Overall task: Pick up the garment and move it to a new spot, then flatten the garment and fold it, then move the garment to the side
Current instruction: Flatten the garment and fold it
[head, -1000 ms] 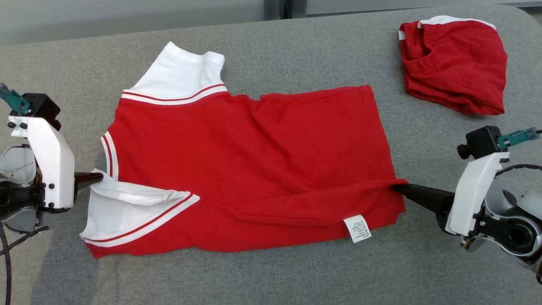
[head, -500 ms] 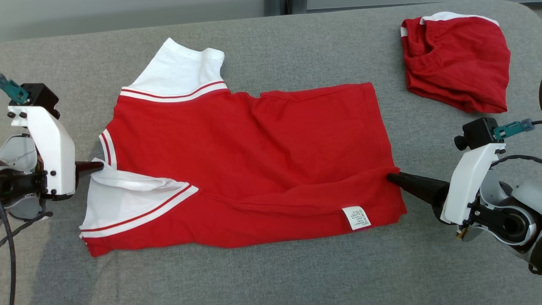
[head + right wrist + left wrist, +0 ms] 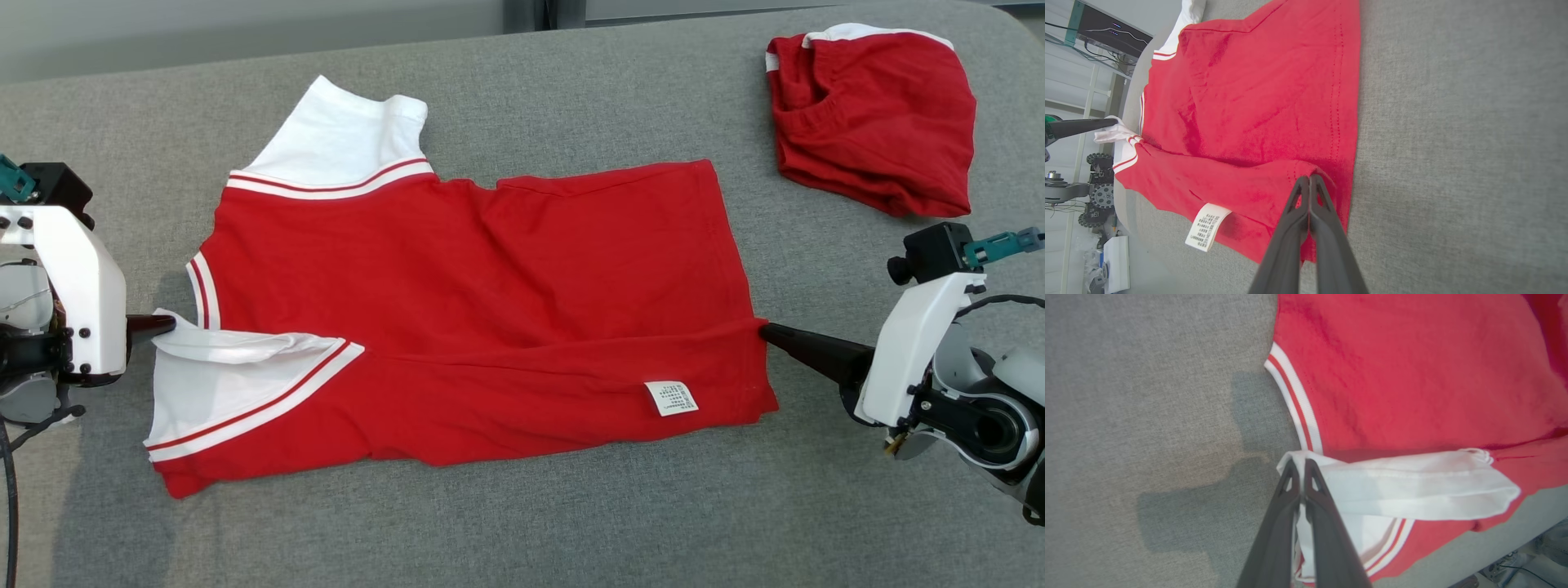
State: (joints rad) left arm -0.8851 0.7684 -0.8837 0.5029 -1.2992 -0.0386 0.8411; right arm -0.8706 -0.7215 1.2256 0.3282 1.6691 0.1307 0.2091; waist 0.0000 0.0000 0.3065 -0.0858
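A broad grey woven upholstered surface [image 3: 522,531] has a rounded far right corner, and on that corner lies a crumpled bundle of red cloth with white trim [image 3: 878,122]. Beyond the surface's far edge run a pale wall [image 3: 245,33] and a dark upright post [image 3: 535,12]. Past its left end stand a dark flat box with small lights [image 3: 1106,34], a white shelf frame [image 3: 1090,81] and black toothed wheels [image 3: 1100,196].

The garment [image 3: 490,327] is soft, matt red cloth with white trim; its label [image 3: 671,398] looks papery. The surface [image 3: 571,531] is coarse grey woven fabric. The left pincer [image 3: 167,325] and right pincer [image 3: 763,329] are smooth dark plastic.
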